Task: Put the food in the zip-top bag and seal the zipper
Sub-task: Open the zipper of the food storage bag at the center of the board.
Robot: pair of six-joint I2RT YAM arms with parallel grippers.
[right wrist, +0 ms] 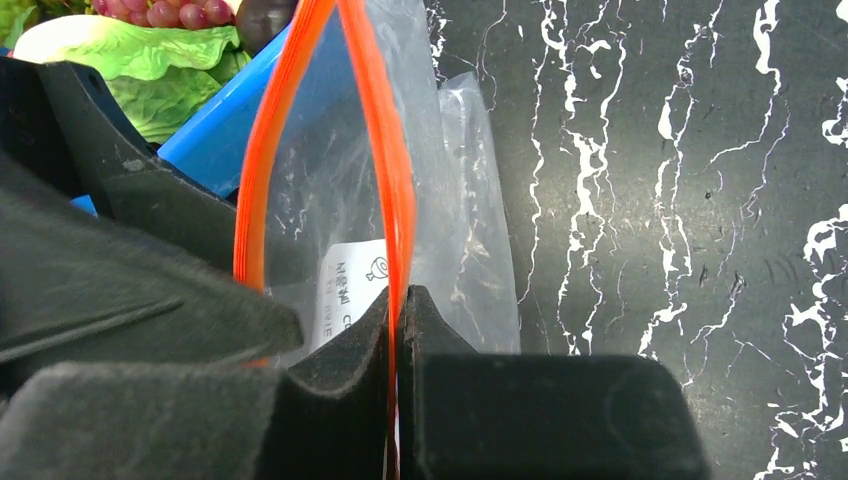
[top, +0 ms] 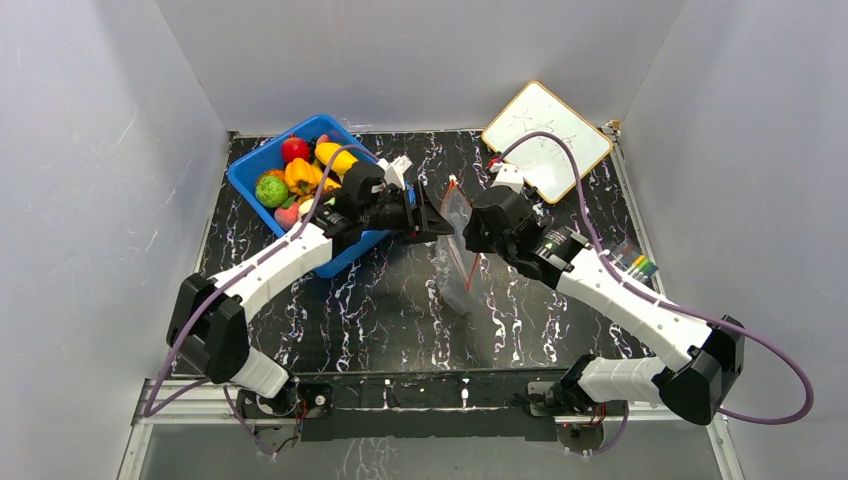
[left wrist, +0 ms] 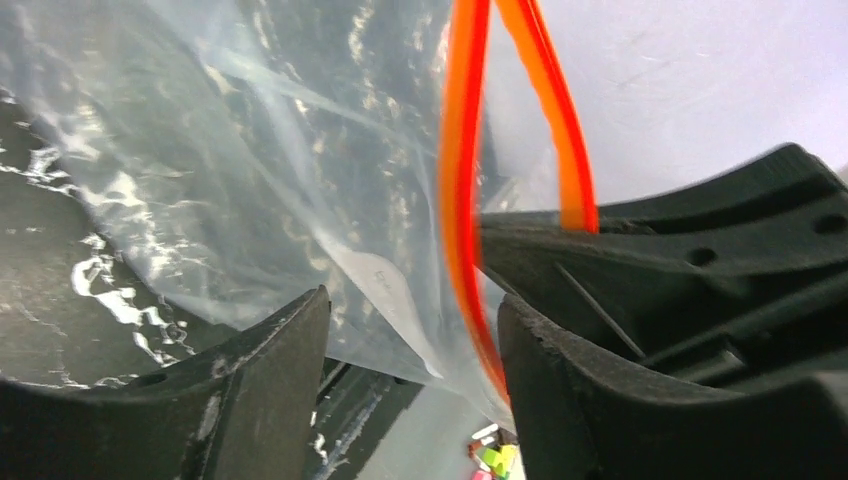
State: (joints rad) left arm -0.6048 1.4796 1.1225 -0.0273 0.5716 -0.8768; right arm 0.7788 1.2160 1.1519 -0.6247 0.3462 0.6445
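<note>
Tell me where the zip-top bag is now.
In the top view the zip-top bag is at the table's centre, right of the blue bin, between the left gripper and the right gripper, whose fingers pinch its zipper.

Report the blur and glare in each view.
Top external: evenly lit, sharp throughout. Left wrist: zip-top bag close up, soft and glary, with the zipper oversaturated. Right wrist: right tool slightly soft near the lens, marbled table crisp.

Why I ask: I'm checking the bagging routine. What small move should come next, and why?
Probably close the left end effector on the zipper strip lying between its open fingers. The right end effector pinches the other strip, the bag mouth gapes only slightly, and the food sits in the blue bin.
</note>
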